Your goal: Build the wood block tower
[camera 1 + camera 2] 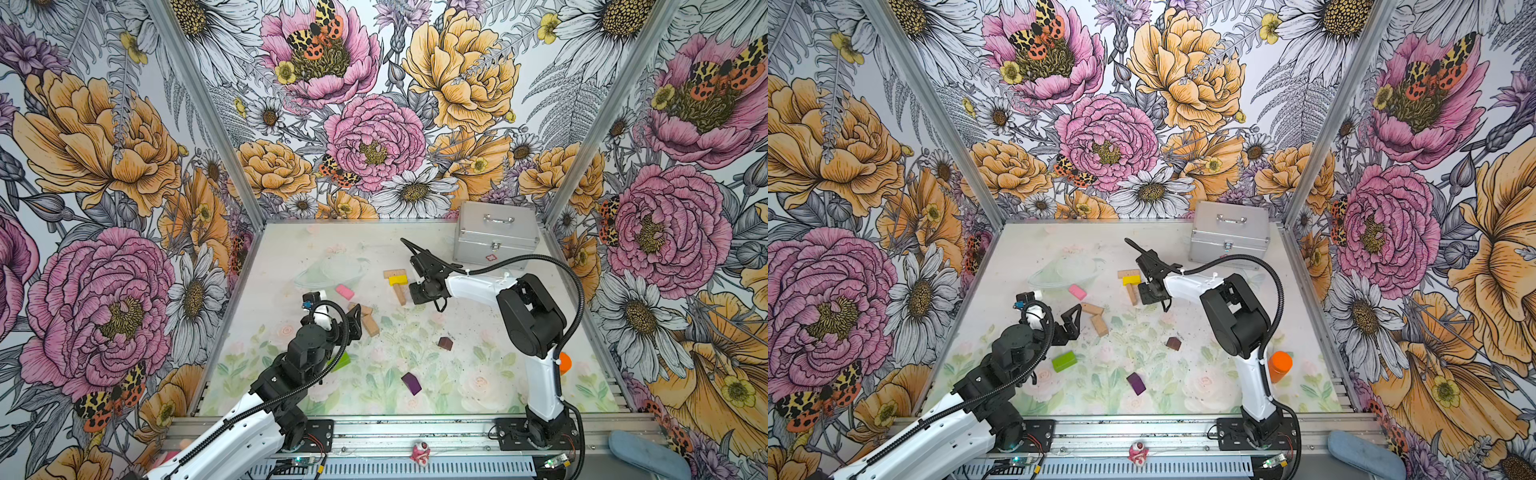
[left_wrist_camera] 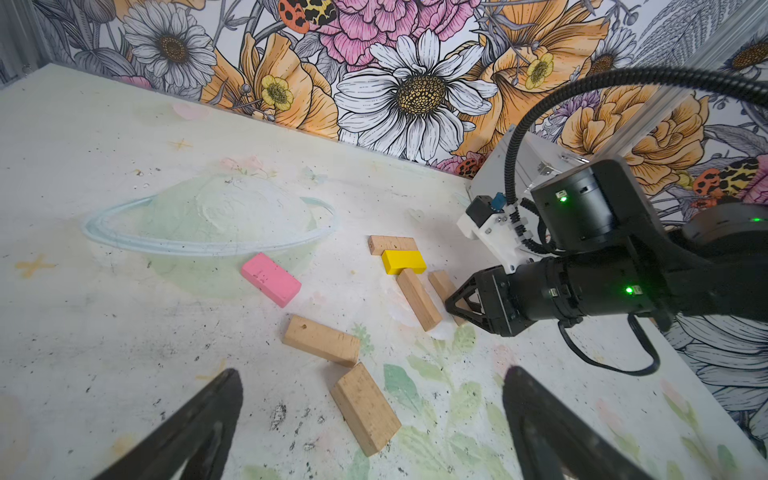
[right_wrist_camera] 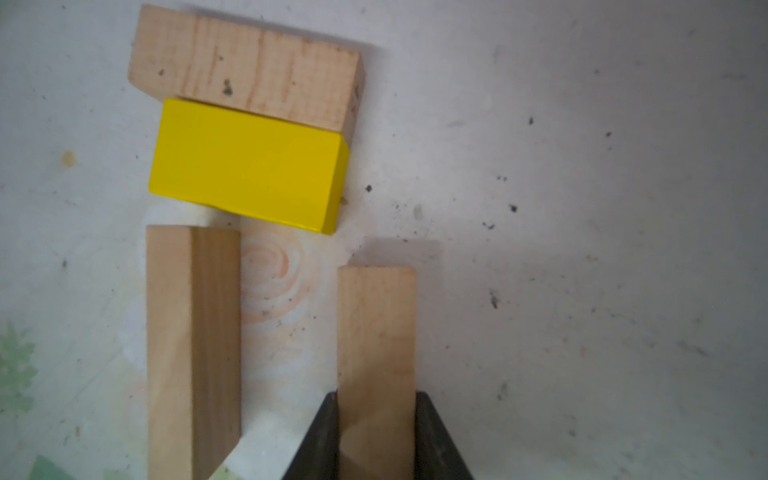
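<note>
Tan brick (image 3: 376, 332), pinched by right claw (image 3: 375, 397)

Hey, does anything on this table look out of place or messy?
No tower stands: bricks lie scattered across the mat. The pink brick, lime-green brick, purple brick and dark-brown brick each sit alone, away from the yellow brick. The right claw grips a tan brick. Nothing looks damaged.

No legible words, brands or numbers anywhere
The only sign is a small red emblem (image 1: 493, 257) on the front of the silver metal case (image 1: 478, 243), below its latch, too small to make out
</note>
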`<move>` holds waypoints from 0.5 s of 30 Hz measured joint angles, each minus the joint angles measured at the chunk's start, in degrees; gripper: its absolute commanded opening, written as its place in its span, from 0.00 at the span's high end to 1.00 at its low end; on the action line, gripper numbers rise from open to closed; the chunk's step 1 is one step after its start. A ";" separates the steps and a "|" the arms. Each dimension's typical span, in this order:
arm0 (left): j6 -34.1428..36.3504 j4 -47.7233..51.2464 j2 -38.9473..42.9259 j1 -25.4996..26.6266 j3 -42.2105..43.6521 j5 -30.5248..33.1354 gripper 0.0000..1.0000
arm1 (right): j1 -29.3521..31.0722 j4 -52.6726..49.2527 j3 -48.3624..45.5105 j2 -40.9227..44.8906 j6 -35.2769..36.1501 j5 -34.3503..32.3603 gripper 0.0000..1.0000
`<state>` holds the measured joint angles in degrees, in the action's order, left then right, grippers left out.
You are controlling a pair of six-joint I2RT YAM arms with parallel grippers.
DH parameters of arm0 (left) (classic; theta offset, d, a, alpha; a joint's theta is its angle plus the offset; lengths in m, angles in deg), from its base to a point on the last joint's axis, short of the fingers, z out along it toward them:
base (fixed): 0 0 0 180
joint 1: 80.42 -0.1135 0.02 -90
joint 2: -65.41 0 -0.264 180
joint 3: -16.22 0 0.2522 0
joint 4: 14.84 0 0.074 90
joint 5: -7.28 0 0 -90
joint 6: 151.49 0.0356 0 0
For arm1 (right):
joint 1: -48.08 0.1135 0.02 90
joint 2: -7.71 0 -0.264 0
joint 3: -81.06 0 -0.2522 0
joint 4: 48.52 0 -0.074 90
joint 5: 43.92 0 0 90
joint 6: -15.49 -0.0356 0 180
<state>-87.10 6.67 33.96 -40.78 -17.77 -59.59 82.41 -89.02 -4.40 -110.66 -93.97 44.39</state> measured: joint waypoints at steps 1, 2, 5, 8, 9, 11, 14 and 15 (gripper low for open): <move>0.00 0.17 0.35 0.00 0.00 0.00 0.01 | 0.02 0.24 -0.46 0.26 -0.33 -0.33 0.75; 0.00 0.35 0.79 0.00 0.00 0.00 0.01 | 0.02 0.48 -1.16 0.68 -0.70 -0.72 0.76; -0.11 0.94 2.14 0.02 0.00 -0.02 0.01 | 0.22 0.68 -3.48 2.34 -1.81 -1.95 0.77; -1.01 1.22 2.73 0.48 0.00 -0.39 0.01 | 0.26 0.66 -6.16 4.26 -2.89 -3.08 0.77; -1.29 1.33 2.75 0.81 0.00 -0.50 0.01 | 0.26 0.68 -7.26 5.07 -3.28 -3.30 0.77; -1.57 1.53 2.73 1.51 0.00 -0.66 0.01 | 0.26 0.76 -9.09 6.43 -3.74 -3.82 0.77; -1.99 1.51 2.56 2.97 0.00 -0.66 0.01 | 0.26 0.70 -12.02 8.61 -4.35 -4.57 0.77; -2.14 1.51 2.34 3.52 -0.02 -0.63 0.01 | 0.22 0.76 -12.94 9.29 -4.61 -4.79 0.77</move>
<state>-89.24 8.18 36.30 -37.26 -17.79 -60.22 82.62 -88.25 -17.34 -101.37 -98.58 39.60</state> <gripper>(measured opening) 0.988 0.276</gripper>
